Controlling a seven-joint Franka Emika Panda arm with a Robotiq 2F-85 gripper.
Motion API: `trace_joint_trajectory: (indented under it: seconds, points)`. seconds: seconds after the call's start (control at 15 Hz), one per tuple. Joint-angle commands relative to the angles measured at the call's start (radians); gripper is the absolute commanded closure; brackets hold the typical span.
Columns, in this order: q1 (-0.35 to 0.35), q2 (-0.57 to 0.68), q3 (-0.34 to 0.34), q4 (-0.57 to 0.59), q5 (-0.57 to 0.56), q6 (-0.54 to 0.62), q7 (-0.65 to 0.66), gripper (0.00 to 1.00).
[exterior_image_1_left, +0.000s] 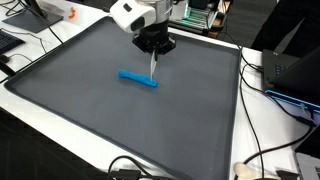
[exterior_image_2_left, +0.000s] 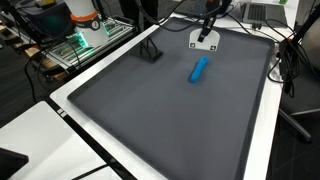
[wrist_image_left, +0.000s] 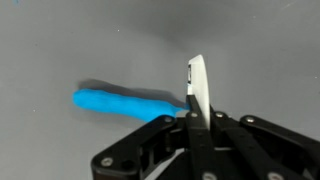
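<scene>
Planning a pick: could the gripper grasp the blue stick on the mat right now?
Probably not yet: the gripper is shut on a white flat piece. The blue stick lies uncovered right beside it.

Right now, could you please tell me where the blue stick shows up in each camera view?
In an exterior view: the blue stick lies mid-mat, just below the hand.
In an exterior view: upper middle, below the hand.
Wrist view: left of centre, one end by the white strip that the hand grips.
Shared landmark: the dark grey mat under it.
</scene>
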Motion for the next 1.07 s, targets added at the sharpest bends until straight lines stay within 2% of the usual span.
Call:
trace_joint_trajectory:
  seconds: [0.0, 1.0]
  points:
    - [0.015, 0.032, -0.016, 0.016, 0.005, 0.013, 0.051, 0.99]
    - [0.02, 0.103, -0.029, 0.089, 0.017, 0.031, 0.141, 0.99]
